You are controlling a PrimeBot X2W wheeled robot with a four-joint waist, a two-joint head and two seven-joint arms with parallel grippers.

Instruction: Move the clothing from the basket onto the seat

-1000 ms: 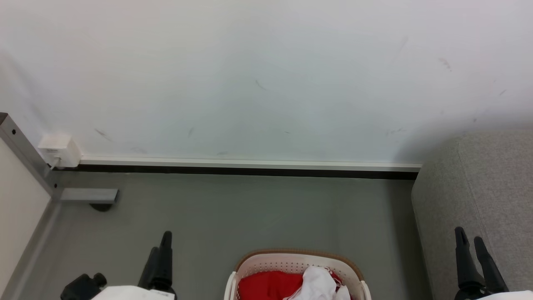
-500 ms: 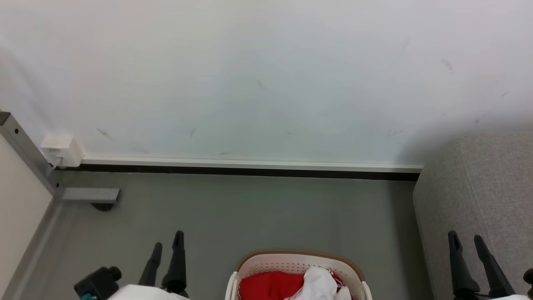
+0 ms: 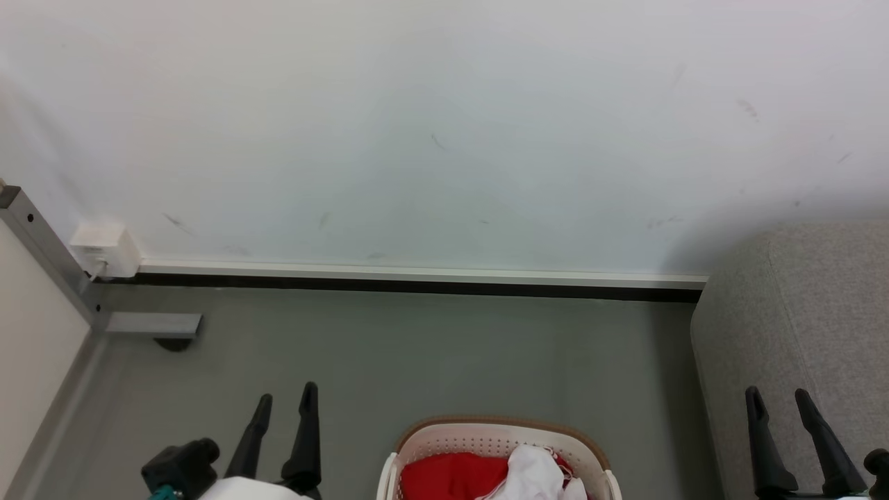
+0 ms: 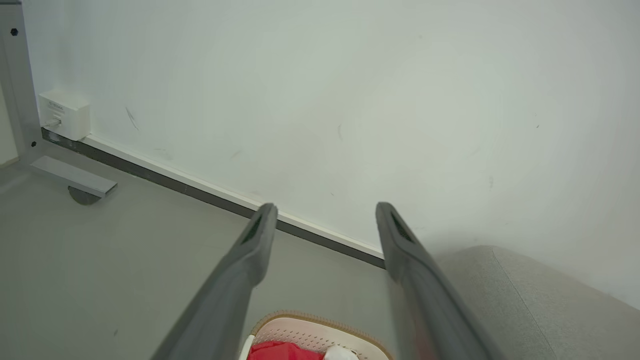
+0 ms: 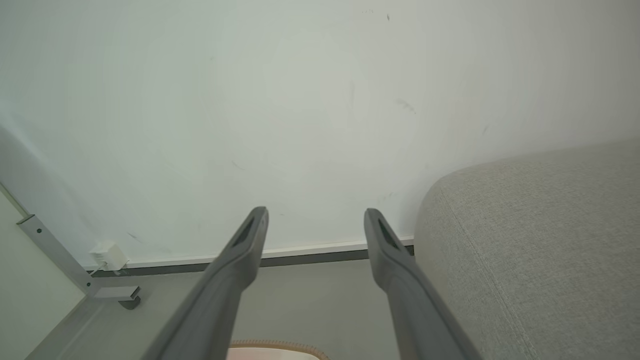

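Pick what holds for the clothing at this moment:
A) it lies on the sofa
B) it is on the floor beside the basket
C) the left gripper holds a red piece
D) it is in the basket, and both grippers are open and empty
D: the red and white clothing sits inside the basket, while the left gripper and right gripper stand open with nothing between their fingers.

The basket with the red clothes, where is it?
In the head view the basket sits on the grey floor at the bottom middle, between the left gripper and the right gripper, with the seat off to its right.
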